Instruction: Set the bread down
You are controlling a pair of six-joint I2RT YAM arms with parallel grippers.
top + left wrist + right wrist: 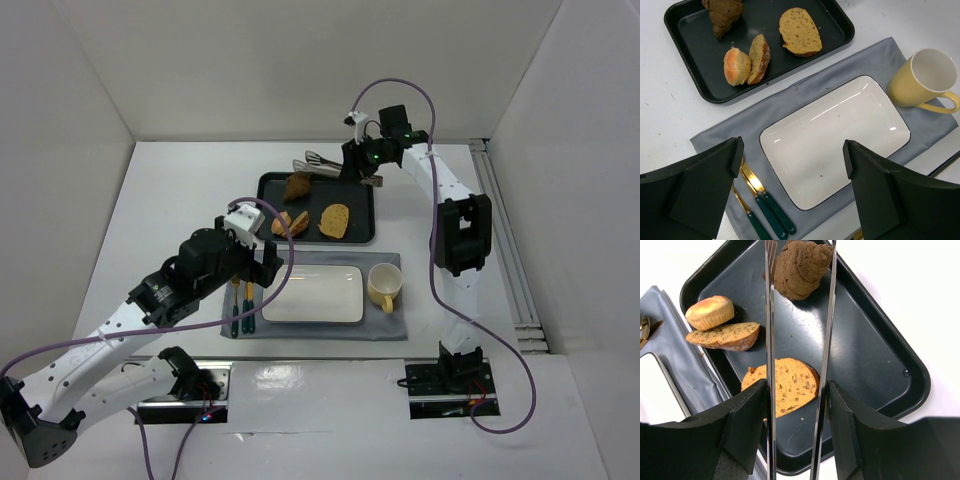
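Step in hand: picking up; the right pincer [795,410] grips metal tongs [769,340], their arms apart above the tray [875,340].
Bread: brown roll [800,267], slice [790,385] and the other pieces all lie on the tray; the white plate [835,135] holds none.
Left pincer [792,155]: wide open, holding nothing, over the plate.
Next move: probably lower the tongs astride one piece, squeeze, and carry it to the plate.

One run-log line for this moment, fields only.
right gripper: part open, holding tongs, over tray | left gripper: open above empty plate | bread: on tray
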